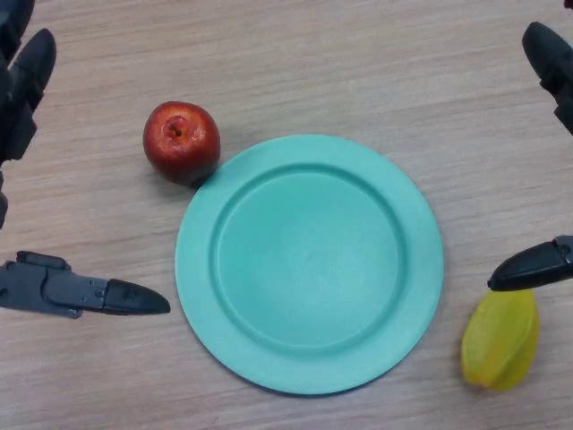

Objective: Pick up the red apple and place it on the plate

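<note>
The shiny red round apple (182, 141) sits stem-dimple up on the pale wood-grain bench (358, 63), just off the upper-left edge of the round teal plastic plate (309, 358); its lower right side looks to be touching the plate's rim, or as near as makes no difference. The plate itself is bare, so nothing has been placed yet and the pick has not begun.

The robot's left hand (85, 294) comes in from the left edge, held well above the bench, left of the apple, and further parts of it stand up along the upper-left edge. Its fingers are spread wide apart and straight, with nothing between them. To my eye that wide spread is there to bracket the apple, which lies to the right of the gap between the upper and lower fingers, well apart from both.

The right hand (535, 267) shows only as dark fingertips at the right edge, one high and one low, also spread and holding nothing. It looks idle.

A yellow ridged starfruit (501, 339) lies at the lower right, just beside the plate's edge and right under the lower right fingertip. It is far from the apple and should not matter for a left-hand reach. The real nuisance, I'd judge, is the plate rim pressed up against the apple: a finger closing on that side could catch the rim or nudge the plate
</note>
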Tool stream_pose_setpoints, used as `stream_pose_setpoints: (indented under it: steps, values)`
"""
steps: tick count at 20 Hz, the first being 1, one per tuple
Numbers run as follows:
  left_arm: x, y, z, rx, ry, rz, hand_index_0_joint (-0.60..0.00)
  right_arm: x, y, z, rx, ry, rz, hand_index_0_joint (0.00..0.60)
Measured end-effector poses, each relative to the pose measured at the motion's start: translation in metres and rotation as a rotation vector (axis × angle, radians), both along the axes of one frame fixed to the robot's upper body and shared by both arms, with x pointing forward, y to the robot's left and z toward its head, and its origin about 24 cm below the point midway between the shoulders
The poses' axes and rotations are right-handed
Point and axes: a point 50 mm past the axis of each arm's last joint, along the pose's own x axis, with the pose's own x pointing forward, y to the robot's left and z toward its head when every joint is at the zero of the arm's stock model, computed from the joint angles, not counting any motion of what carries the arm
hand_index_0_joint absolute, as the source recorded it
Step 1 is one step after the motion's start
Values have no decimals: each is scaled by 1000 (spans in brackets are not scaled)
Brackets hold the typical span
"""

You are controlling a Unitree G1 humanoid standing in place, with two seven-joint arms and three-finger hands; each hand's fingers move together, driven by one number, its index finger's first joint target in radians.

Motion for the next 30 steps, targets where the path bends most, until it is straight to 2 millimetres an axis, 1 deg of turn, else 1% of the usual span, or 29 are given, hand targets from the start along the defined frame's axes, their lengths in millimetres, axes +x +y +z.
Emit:
stream_pose_setpoints:
  steps: [3, 5, 7, 10, 13, 14, 16, 18, 21, 25, 27, 28, 29, 30]
  values:
    - [2, -3, -3, -8, 10, -10, 0, 3, -2, -3, 7, 20, -10, 0]
    - [9, -2, -6, -21, 26, -22, 0, 3, -2, -3, 7, 20, -10, 0]
    - [22, 4, -7, -5, 55, -7, 0, 3, -2, -3, 7, 19, -10, 0]
    - [56, 9, -13, -12, 103, 73, 0, 2, -4, -3, 8, 21, -18, 0]
    - [89, 4, -23, 49, 167, 111, 0, 2, -7, -3, 15, 17, -37, 0]
    - [101, 0, -29, 60, 192, 120, 0, 1, -8, -2, 31, 16, -34, 0]
    - [119, -8, -39, 89, 207, 153, 0, 1, -9, -1, 19, 14, -38, 0]
    - [133, -15, -45, 131, 206, 195, 0, 1, -9, -1, 21, 13, -39, 0]
    - [149, -17, -57, 169, 227, 270, 0, 0, -12, 0, 23, 10, -53, 0]
    - [164, -24, -77, 217, 320, 271, 0, -2, -20, 3, 20, -5, -83, 0]
    - [172, -27, -89, 282, 377, 265, 0, -3, -26, 5, 32, -32, -103, 0]
    - [174, -31, -93, 299, 389, 249, -100, -4, -28, 5, 34, -38, -115, 0]
    - [174, -32, -94, 298, 386, 244, -200, -5, -30, 5, 34, -38, -123, 0]
    - [175, -33, -91, 303, 367, 239, -351, -5, -31, 5, 35, -36, -128, 0]
